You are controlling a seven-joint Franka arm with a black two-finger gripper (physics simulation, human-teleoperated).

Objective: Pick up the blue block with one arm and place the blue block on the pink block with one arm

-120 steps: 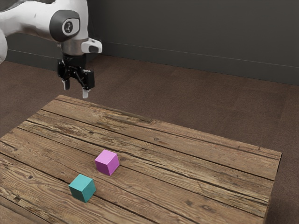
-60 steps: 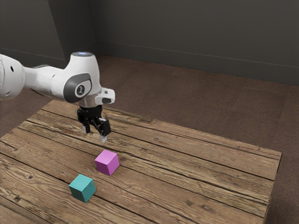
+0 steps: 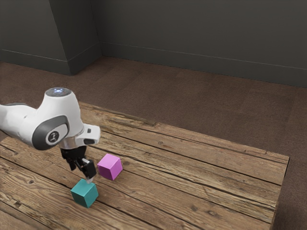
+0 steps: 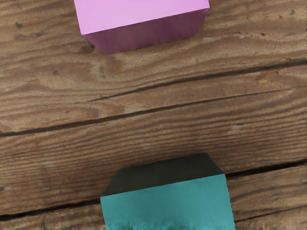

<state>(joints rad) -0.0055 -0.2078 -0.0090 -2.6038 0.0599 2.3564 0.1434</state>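
The blue block (image 3: pixel 85 192), teal-blue in colour, lies on the wooden table (image 3: pixel 201 163) near its front edge. The pink block (image 3: pixel 110 166) rests a short gap behind it, toward the exterior view's right. My gripper (image 3: pixel 84 176) hangs open just above the blue block's top, fingers pointing down, with nothing between them. In the wrist view the blue block (image 4: pixel 165 203) lies right under my hand and the pink block (image 4: pixel 141 21) sits one plank farther on.
The table's planks stretch wide to the exterior view's right, ending at an edge (image 3: pixel 283 187). Brown floor and dark walls surround the table. My white arm (image 3: pixel 29 127) comes in low over the table's left side.
My arm has swung down and toward the table's front, from high behind the table, past the pink block, to just above the blue block. Neither block has moved.
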